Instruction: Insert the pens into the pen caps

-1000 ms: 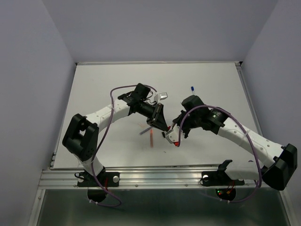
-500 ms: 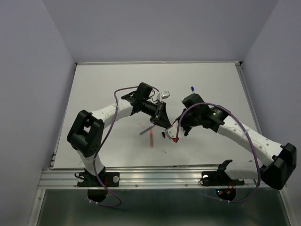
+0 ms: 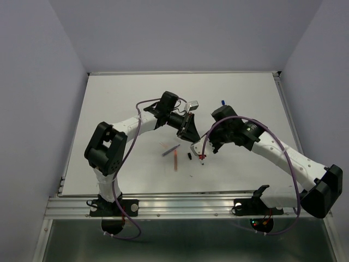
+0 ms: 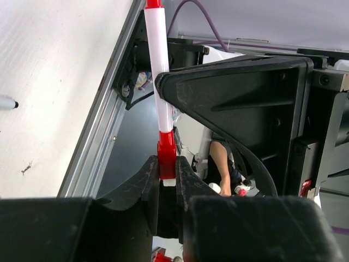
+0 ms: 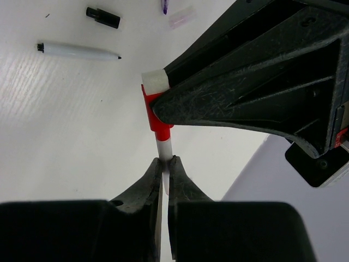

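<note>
Clamping your left gripper (image 4: 166, 177) on the red cap (image 4: 166, 155) and your right gripper (image 5: 164, 164) on its white pen (image 4: 158, 71) above the middle of the table (image 3: 109, 98), you seemingly had one pen capped, while the grey pen (image 3: 170, 150), orange pen (image 3: 175, 160) and black cap (image 3: 190, 156) lay unjoined just left.

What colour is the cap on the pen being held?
Red cap; the left wrist view shows it best.

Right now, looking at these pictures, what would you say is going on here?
The two arms are capping a pen between them. The left gripper is shut on a red cap, and the right gripper is shut on the white pen, whose end sits in that cap. A second pen and a black cap lie loose on the table.
</note>
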You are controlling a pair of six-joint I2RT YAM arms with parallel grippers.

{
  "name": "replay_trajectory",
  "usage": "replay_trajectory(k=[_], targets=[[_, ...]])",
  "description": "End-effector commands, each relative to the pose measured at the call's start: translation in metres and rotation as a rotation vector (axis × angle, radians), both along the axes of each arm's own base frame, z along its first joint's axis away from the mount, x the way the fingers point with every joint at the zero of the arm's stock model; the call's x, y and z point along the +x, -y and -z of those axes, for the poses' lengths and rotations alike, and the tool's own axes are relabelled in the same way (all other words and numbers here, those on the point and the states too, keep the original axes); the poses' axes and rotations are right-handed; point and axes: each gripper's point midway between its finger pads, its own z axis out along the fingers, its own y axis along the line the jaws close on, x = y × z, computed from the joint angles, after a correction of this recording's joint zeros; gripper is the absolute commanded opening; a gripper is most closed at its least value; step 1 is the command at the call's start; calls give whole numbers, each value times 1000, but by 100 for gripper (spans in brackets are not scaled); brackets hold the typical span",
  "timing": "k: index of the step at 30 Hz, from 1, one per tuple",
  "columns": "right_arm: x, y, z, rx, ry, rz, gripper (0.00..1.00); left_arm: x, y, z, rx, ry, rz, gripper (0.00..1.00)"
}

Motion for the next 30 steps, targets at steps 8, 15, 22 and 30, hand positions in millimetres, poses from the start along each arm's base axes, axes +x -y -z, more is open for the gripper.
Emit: replay_trajectory(k=[8,15,22,30], targets=[[-84,-78,-38,325,-238,-369,1,65,34,-35,-47,426,-145,0],[-71,-76,-29,282,-209,-330,1,35,16,-11,106,396,-76,1],[-69,-72,-23,251,-212,-310,1,30,17,-19,92,413,-54,19],[-60,-67,-12,203,-201,-265,1,26,19,-38,43,449,-43,55]])
